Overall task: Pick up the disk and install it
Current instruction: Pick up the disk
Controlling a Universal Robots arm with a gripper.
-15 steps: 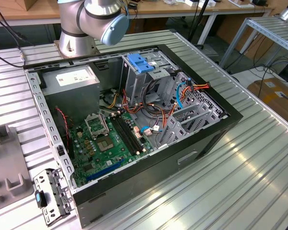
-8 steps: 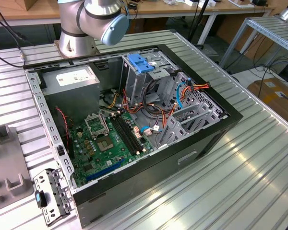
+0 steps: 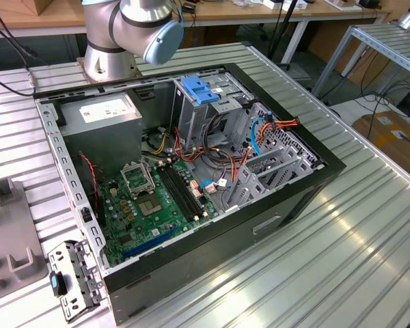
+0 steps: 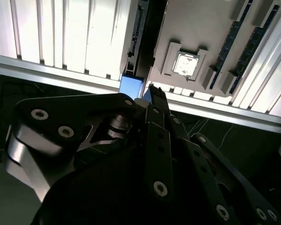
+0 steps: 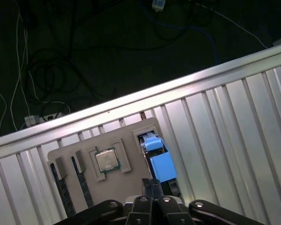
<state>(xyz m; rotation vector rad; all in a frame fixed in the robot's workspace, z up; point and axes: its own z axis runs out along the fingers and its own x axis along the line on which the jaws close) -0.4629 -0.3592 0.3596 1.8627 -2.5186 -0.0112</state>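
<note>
"Aluminium, ribbed and silver: is that the bench (image 3: pixel 369 225)?"

"It is, and it is the biggest thing in the exterior view. On it lies the open black computer case (image 3: pixel 191 263). The green motherboard (image 3: pixel 150 205) sits flat on the case's floor. A grey box with a white sticker (image 3: pixel 99 113) fills one far corner, and a blue clip (image 3: pixel 201 92) sits on top of the drive cage."

"Where does the arm stand?"

"The arm (image 3: pixel 133 27) is bolted to the bench just behind the case, toward the exterior view's left. Its grey and pale-blue joint hangs over the case's far wall."

"And what do the wrist cameras look down on?"

"Both wrist views show a grey tray (image 5: pixel 124 185) (image 4: pixel 201 23) lying on the bench close to its edge, with dark floor and loose cables (image 5: pixel 47 70) beyond."

"Where is the disk?"

"The disk (image 5: pixel 162 165) (image 4: pixel 131 87) stands on edge in a slot at one side of that tray. Its blue side rail is turned up toward the cameras."

"How is the gripper?"

"The gripper (image 5: pixel 150 183) (image 4: pixel 154 93) has its black fingers drawn together with nothing between them. The tips are just beside the blue rail, and whether they touch it cannot be told."

"Anything smaller?"

"A square silver processor chip (image 5: pixel 106 160) (image 4: pixel 184 64) rests in a stepped recess of the tray, near the disk's slot."
</note>
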